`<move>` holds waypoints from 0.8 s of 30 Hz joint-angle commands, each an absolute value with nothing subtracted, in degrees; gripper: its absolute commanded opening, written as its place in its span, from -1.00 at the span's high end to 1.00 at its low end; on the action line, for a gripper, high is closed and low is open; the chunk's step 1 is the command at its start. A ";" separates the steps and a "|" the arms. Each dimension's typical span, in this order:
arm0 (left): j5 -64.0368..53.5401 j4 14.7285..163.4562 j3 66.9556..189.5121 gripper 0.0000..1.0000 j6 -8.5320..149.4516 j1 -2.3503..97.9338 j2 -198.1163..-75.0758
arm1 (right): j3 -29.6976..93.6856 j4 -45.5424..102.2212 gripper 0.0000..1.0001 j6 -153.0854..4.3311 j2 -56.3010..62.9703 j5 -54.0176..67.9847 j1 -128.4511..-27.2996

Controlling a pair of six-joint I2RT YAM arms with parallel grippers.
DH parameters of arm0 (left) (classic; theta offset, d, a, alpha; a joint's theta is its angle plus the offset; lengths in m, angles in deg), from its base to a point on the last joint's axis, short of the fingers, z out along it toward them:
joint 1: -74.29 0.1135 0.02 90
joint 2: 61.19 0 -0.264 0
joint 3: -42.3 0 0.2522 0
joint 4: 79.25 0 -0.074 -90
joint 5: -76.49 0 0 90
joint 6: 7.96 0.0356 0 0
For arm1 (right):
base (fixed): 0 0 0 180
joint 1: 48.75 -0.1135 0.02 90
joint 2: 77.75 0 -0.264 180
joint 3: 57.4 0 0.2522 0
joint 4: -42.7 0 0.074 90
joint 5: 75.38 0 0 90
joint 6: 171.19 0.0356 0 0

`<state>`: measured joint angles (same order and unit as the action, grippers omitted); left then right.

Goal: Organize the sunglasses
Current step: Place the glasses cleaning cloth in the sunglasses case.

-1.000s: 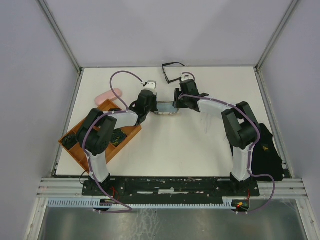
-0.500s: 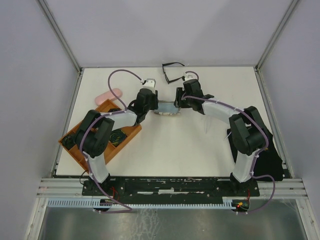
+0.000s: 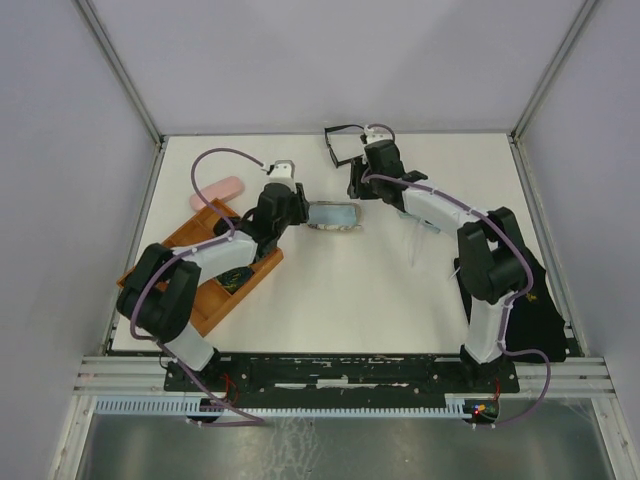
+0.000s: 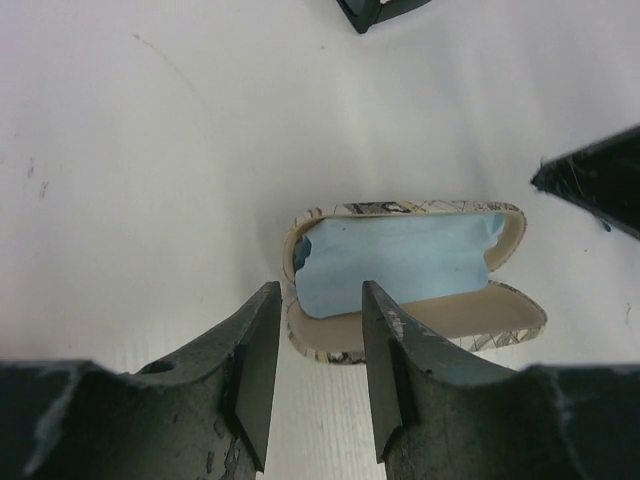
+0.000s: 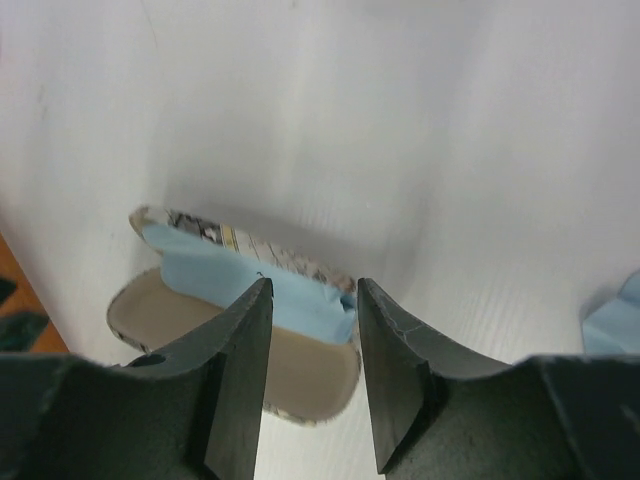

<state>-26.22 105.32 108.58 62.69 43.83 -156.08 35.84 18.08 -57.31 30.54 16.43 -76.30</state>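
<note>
A patterned case lies open in the middle of the table with a light-blue cloth inside it. It also shows in the right wrist view. The thin black-framed sunglasses lie at the far edge. A dark pair lies in the orange tray. My left gripper is open and empty just left of the case, with the case's end ahead of its fingertips. My right gripper is open and empty above the case's far right end.
A pink case lies just beyond the tray's far corner. A black cloth lies at the right edge of the table. A pale-blue item lies right of the right gripper.
My left gripper drew back to the left and my right gripper pulled back toward the far edge. The open case now shows whole between them.
</note>
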 commanded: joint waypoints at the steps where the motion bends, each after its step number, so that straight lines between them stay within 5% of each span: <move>1: -28.89 103.53 104.52 0.09 55.15 44.11 -148.57 | 44.94 14.75 0.07 -58.40 35.22 17.65 -75.55; 11: -29.73 96.17 98.48 0.06 50.81 44.20 -140.38 | 63.91 -2.51 0.33 -60.98 47.55 14.30 -73.96; 24: -32.14 92.72 96.59 0.06 51.63 44.22 -135.80 | 68.94 -10.31 0.33 -64.43 50.96 8.47 -73.88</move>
